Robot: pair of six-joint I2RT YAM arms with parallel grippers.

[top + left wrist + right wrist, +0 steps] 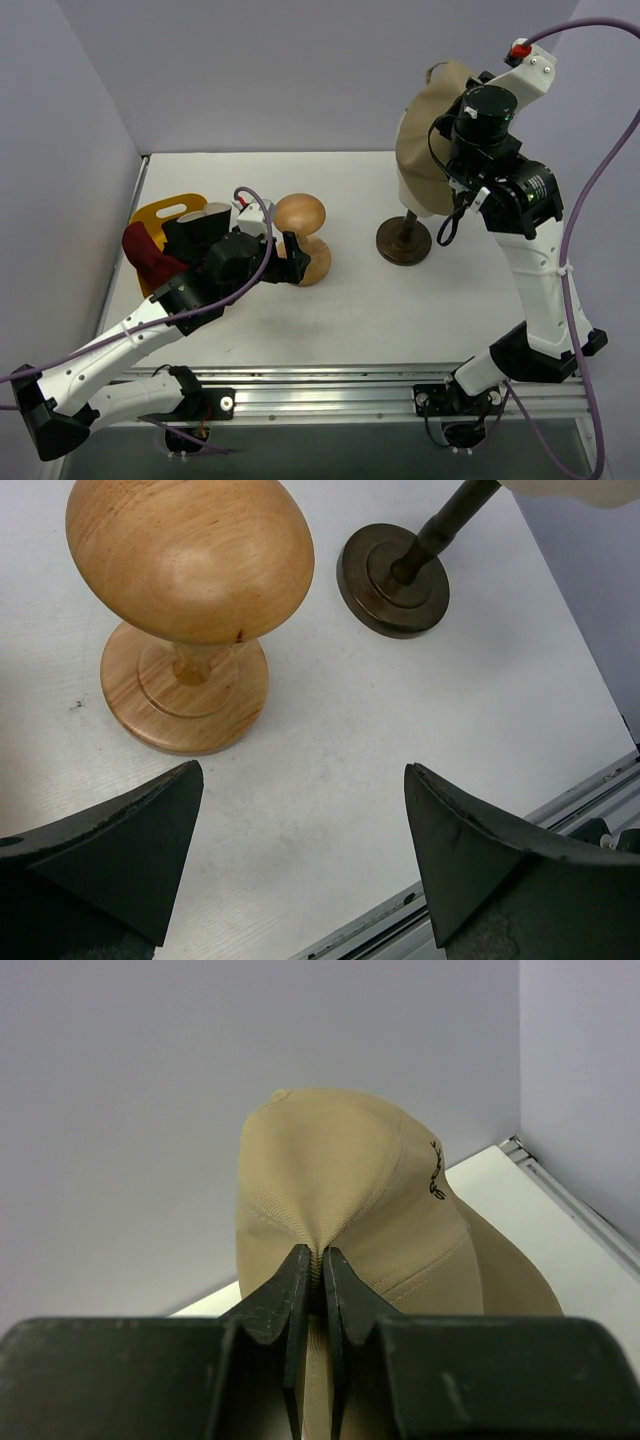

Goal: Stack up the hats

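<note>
The tan baseball cap (428,135) with a dark embroidered logo is held up against the mannequin head at the back right. My right gripper (320,1257) is shut on a pinched fold of the cap's (335,1160) crown; in the top view the wrist hides its fingers. The dark red bucket hat (146,256) lies at the left by the yellow tray, with a black hat-like shape (186,232) beside it, partly hidden by my left arm. My left gripper (300,850) is open and empty, well above the table next to the wooden stand (190,570). The blue cap is out of view.
The wooden mushroom stand (303,238) is at centre left. The mannequin's dark round base (404,241) and post are at centre right; the base also shows in the left wrist view (393,580). The yellow tray (160,211) is at the far left. Grey walls close in on three sides.
</note>
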